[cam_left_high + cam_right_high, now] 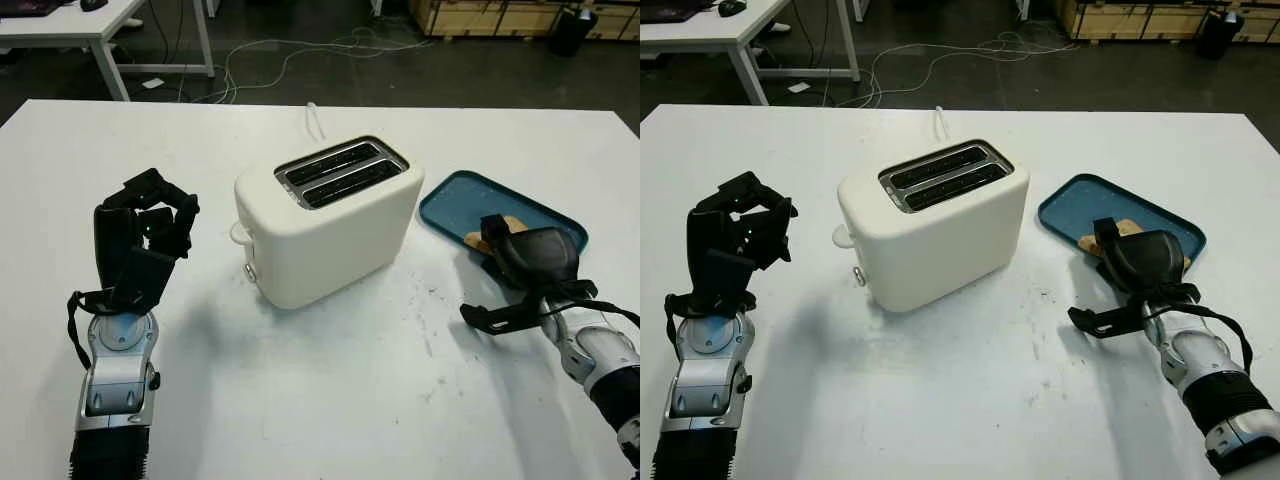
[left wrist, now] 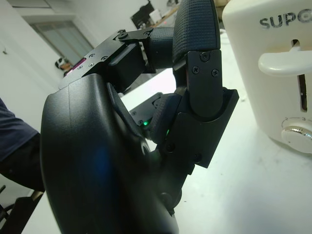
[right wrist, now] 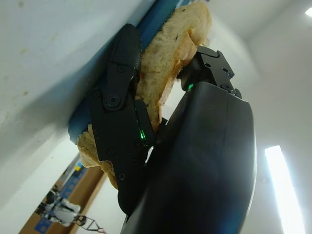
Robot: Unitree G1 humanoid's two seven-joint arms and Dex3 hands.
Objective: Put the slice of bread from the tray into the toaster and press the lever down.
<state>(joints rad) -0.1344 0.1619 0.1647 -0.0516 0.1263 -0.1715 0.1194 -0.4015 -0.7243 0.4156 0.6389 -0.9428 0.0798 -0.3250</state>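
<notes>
White tabletop point(image 1: 350, 400) lies bare around the toaster point(image 1: 330, 225) at frame centre. At right, the blue tray point(image 1: 455, 200) holds the bread slice point(image 3: 165, 63); the right hand point(image 1: 528, 255) covers it, fingers clamped on the bread in the wrist view. At lower left, the left hand point(image 1: 140, 235) is curled, holding nothing, facing the toaster's lever point(image 2: 285, 61).

My right hand point(image 1: 525, 255) is out at the right side of the table, forearm reaching in from the near right edge, palm turned down. Its fingers point(image 3: 117, 112) are curled and clamped from both sides on what they hold. My left hand point(image 1: 145, 225) stands upright at the near left, raised on its forearm above the table, fingers point(image 2: 195, 63) curled in toward the palm, holding nothing.
</notes>
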